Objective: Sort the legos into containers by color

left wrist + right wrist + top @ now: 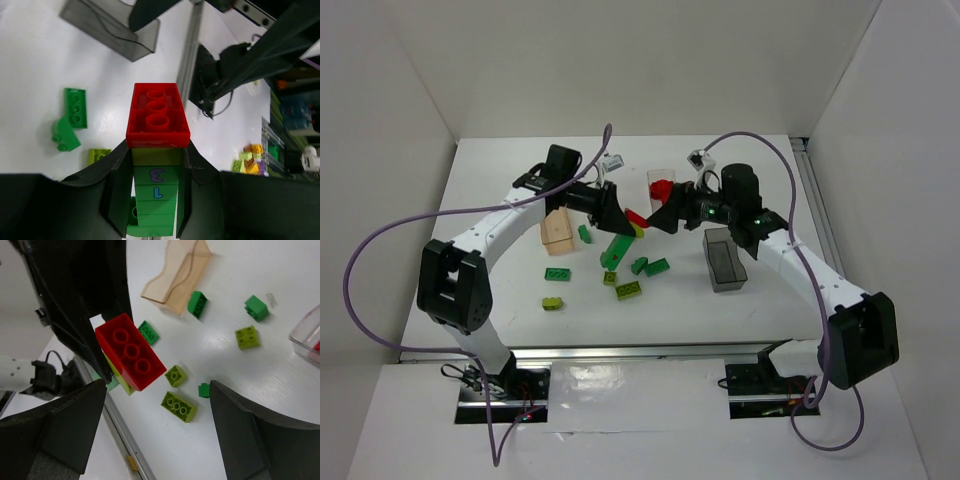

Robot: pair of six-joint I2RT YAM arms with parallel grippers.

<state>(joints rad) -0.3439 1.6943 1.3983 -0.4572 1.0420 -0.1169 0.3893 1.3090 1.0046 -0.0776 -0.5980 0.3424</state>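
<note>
Legos (156,175) in a red-lime-green stack, aloft over mid-table, clamped between left gripper (157,150) fingers. Right gripper (157,390) spread wide, grasping nothing, just short of red brick (131,351). Loose bricks (628,290) below, between wood container (558,232) and smoky-grey container (725,260), clear container (665,178) behind.

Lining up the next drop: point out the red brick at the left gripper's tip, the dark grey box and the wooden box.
red brick (158,112), left wrist view, studded top face.
dark grey box (728,283), top view, near end wall.
wooden box (557,238), top view, tan side.
</note>
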